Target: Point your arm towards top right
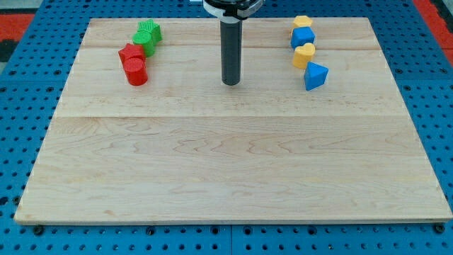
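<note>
Your tip (pixel 231 83), the blunt end of a straight dark cylindrical rod, rests on the wooden board (pixel 226 170), touching nothing, between the red cylinder (pixel 136 71) and the blue triangular block (pixel 316 76).

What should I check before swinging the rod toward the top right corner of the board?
1. My tip visible, on the board: ok.
2. Tip touching no block: ok.
3. Straight line to top right crosses the yellow and blue column, lower yellow block, blue cube: not ok.
4. Blue wedge near that line: cannot tell.
5. Red and green blocks out of the way, at the view's left: ok.
</note>
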